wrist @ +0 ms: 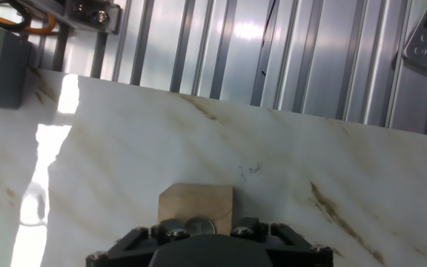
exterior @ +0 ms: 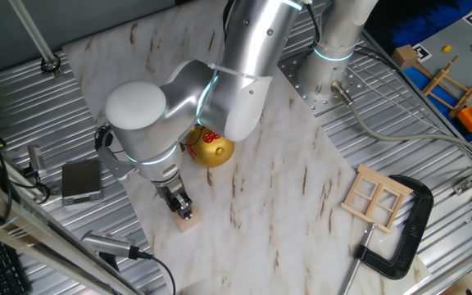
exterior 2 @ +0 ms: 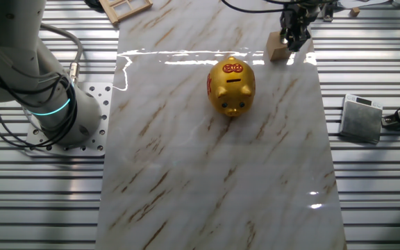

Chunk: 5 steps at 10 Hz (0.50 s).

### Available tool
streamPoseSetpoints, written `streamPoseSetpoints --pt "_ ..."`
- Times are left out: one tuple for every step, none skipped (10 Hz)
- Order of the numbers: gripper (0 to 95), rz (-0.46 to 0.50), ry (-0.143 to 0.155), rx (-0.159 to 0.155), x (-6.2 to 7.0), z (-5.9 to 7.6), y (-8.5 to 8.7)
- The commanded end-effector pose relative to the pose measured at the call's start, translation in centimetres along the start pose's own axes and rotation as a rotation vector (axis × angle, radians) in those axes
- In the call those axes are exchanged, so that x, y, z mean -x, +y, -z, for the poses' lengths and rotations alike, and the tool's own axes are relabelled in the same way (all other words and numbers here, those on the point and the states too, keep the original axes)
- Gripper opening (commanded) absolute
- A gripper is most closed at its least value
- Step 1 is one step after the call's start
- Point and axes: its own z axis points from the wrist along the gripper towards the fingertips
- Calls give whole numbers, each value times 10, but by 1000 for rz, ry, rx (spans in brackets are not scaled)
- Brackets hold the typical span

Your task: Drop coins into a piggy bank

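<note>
Down at the near corner of the marble board (exterior: 301, 188) we see the gripper (exterior: 185, 208) lowered onto a small wooden cube (wrist: 196, 205). From the hand view, a grey coin (wrist: 199, 225) lies on the cube's top face, right at the fingers, but the fingers are mostly hidden there, so we cannot tell whether they are apart or closed on it. Off toward the middle of the board stands the gold piggy bank (exterior 2: 232, 86), upright, with red markings on its back, well apart from the cube. Beside the board we also see 1 small wooden window frame (exterior: 376, 199) and a black clamp (exterior: 404, 233).
</note>
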Motion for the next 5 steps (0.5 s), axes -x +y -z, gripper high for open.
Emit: streamPoseSetpoints --pt "380 1 -1 -1 0 0 0" --pt "380 0 -1 0 0 0 -1" --pt "380 0 -1 -1 0 0 -1" --pt "380 1 -3 -1 0 0 -1" --pt "380 1 -3 -2 0 0 -1"
